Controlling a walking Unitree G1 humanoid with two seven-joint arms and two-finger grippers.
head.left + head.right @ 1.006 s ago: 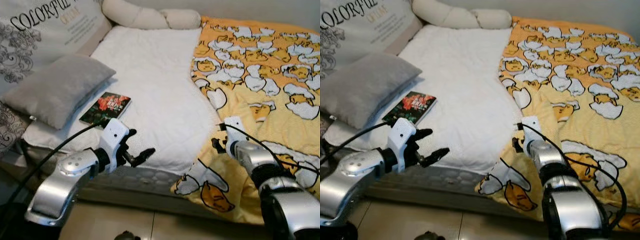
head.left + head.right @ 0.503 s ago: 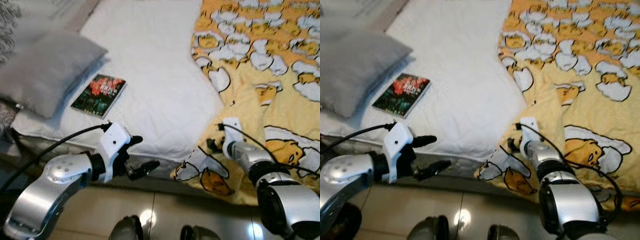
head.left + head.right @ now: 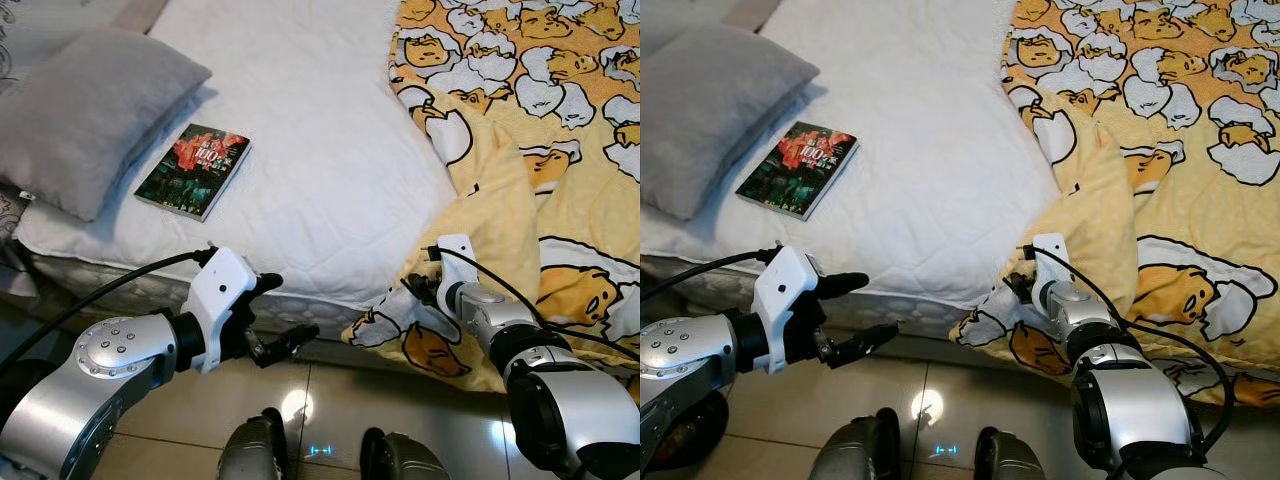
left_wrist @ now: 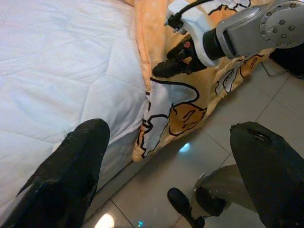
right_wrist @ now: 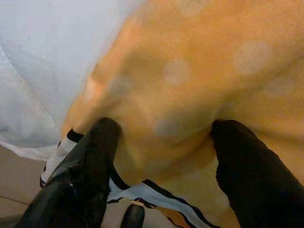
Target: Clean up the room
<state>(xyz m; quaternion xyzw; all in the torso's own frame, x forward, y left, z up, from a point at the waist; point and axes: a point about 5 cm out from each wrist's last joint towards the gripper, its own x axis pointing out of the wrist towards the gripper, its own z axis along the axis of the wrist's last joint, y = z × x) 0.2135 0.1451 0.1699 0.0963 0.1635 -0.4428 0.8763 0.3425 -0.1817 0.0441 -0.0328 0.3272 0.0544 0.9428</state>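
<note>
White quilted bedding (image 3: 320, 150) covers the near half of the bed in front of you, and over its right side lies the thing you most likely have to deal with: the soft yellow blanket printed with cartoon egg figures (image 3: 560, 140), bunched at its near corner (image 3: 1080, 215) and drooping over the mattress edge toward the tiled floor (image 3: 330, 400). Expect it to be light and limp, with no stiffness at all; it will sag, fold and drag wherever you do not hold it, and a shallow pinch on one layer could slide out. You would do best to take a deep bite of the hanging hem or the thick fold at that corner, where several layers gather. Your right gripper (image 3: 1018, 288) is right at that drooping edge, and its wrist view shows the two black fingers (image 5: 90, 156) spread wide with the yellow cloth bulging between them, pressed close but not yet clamped. Your left gripper (image 3: 283, 312) hovers low off the bed's near edge over the floor, fingers parted and holding nothing. Further left on the white bedding lies a thin dark paperback with a red picture on its cover (image 3: 194, 170), flat, stiff and easy to slide, just beside a plump grey pillow (image 3: 90, 110); both look like later pickups. Your own feet (image 3: 255, 455) show on the tiles below.
</note>
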